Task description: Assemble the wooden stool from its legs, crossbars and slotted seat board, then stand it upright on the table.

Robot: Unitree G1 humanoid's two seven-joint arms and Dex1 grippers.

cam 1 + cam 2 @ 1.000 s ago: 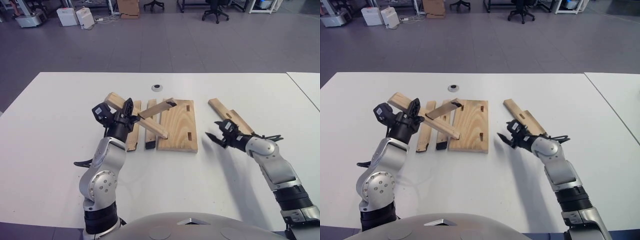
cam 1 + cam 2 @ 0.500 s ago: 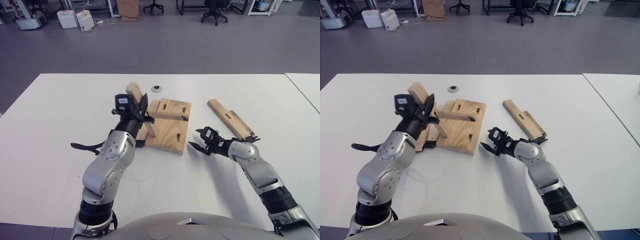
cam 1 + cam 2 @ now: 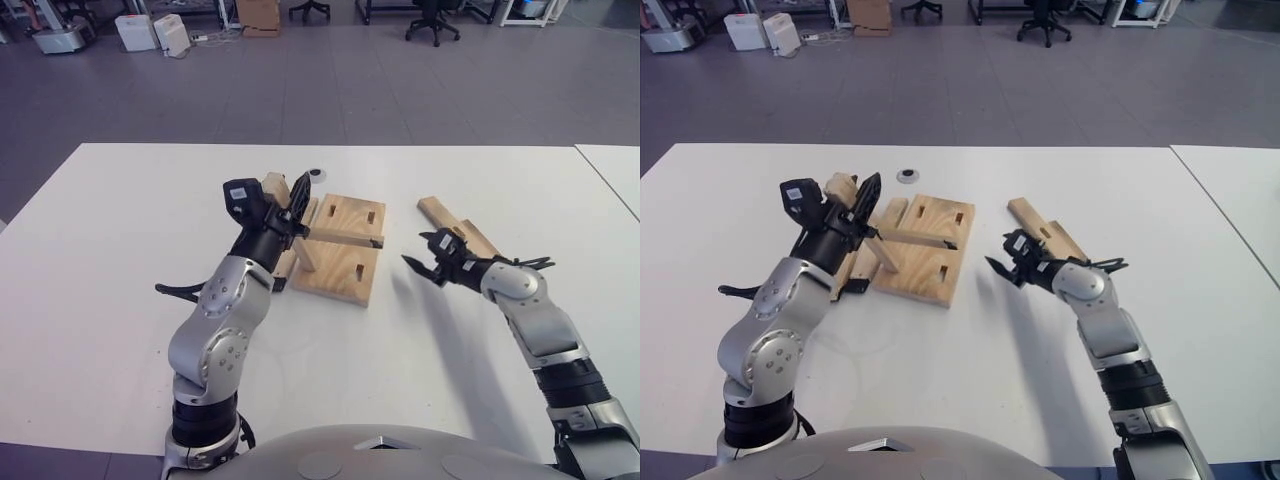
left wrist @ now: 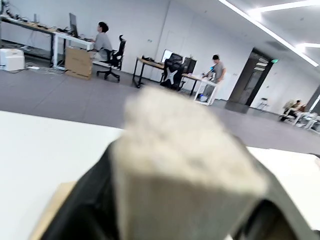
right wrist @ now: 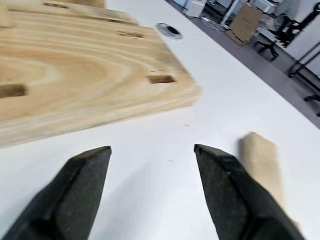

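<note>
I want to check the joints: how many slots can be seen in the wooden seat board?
3 in the pale rectangular wooden seat board: far-left slot, far-right slot, near-right slot. The light wooden bar above it may hide a fourth.

**Layout of parts.** We place the seat board (image 3: 935,265) at the middle of the table (image 3: 970,380). Loose legs (image 3: 890,213) lie just beside its left edge. Above these, the left gripper (image 3: 285,197) clasps a leg (image 4: 185,165), and the crossbar (image 3: 925,240) joined to it reaches rightward over the board. A grommet (image 3: 907,176) sits behind the board. Two further legs (image 3: 1038,222) lie side by side to the right of the board, apart from it. The right gripper (image 3: 1002,258), fingers spread, hovers between those legs and the board, near the legs' front ends
</note>
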